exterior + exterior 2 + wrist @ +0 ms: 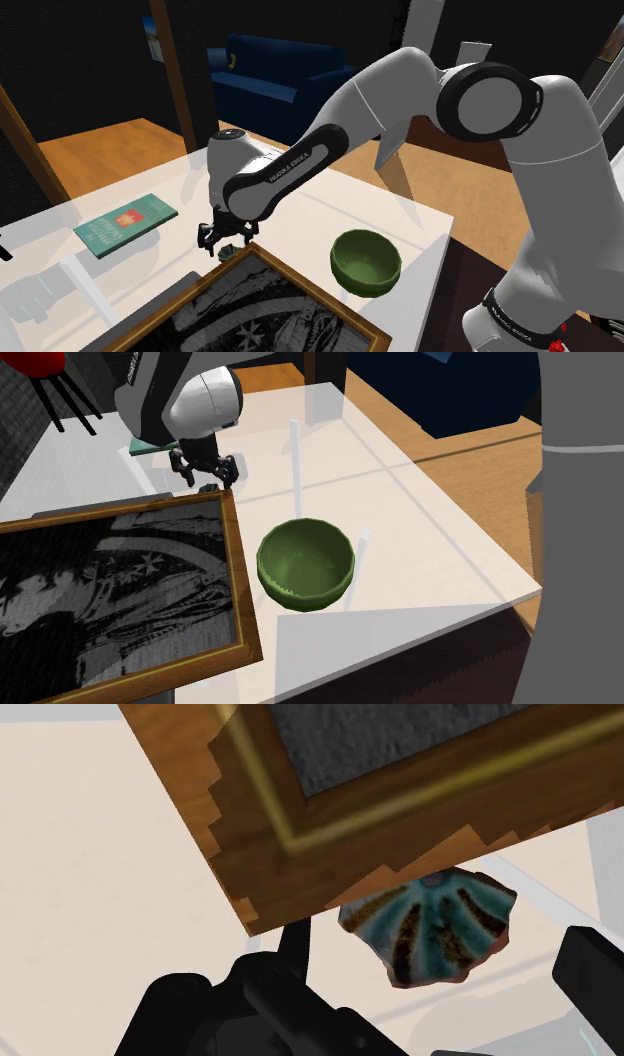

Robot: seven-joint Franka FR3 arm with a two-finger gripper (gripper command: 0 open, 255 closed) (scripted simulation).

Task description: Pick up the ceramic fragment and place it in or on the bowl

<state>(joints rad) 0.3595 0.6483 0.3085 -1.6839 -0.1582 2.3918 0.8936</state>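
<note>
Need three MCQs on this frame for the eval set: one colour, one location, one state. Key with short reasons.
1. The bowl is: A white, B green, C red.
2. The ceramic fragment lies: A on the table beside the picture frame's corner, B inside the bowl, C lifted off the table.
3. The end effector is: A shut on the fragment, B shut on nothing, C open.
Key: 1 B, its wall and inside are green in both exterior views. 2 A, the wrist view shows it at the wooden corner. 3 C, the fingers stand apart, the fragment between them untouched.
</note>
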